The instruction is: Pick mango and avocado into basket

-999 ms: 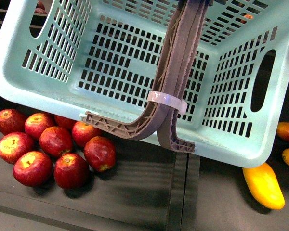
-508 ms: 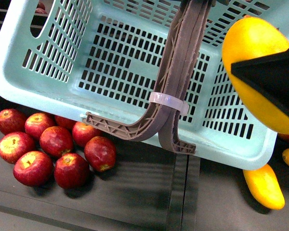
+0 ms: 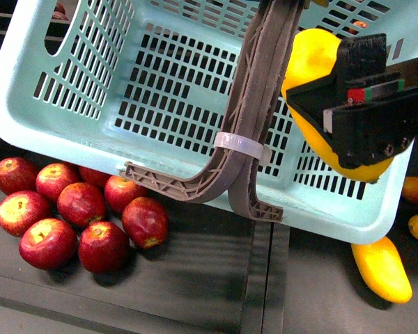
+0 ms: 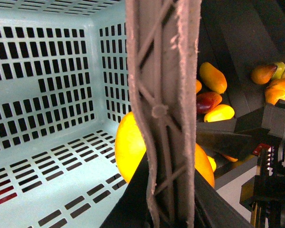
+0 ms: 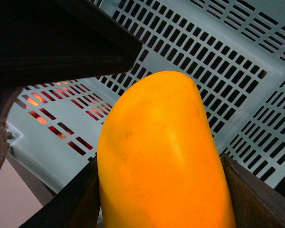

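Note:
The mint-blue basket (image 3: 181,83) hangs tilted, filling the upper front view. My left gripper (image 4: 166,209) is shut on its brown-grey handles (image 3: 258,104), which are tied with a white zip tie. My right gripper (image 3: 334,118) is shut on the yellow mango (image 3: 313,62) and holds it inside the basket's right part, above the slotted bottom. The mango also shows behind the handles in the left wrist view (image 4: 129,147). It fills the right wrist view (image 5: 161,152), with the basket wall (image 5: 218,52) behind it. The avocado is out of view.
Several red apples (image 3: 76,216) lie on the dark shelf under the basket's left side. More yellow mangoes (image 3: 381,268) lie on the shelf at the right, and several show beyond the basket in the left wrist view (image 4: 213,77).
My right gripper came into view from the right with the mango and moved left, over the basket's rim and into it. The basket has stayed still.

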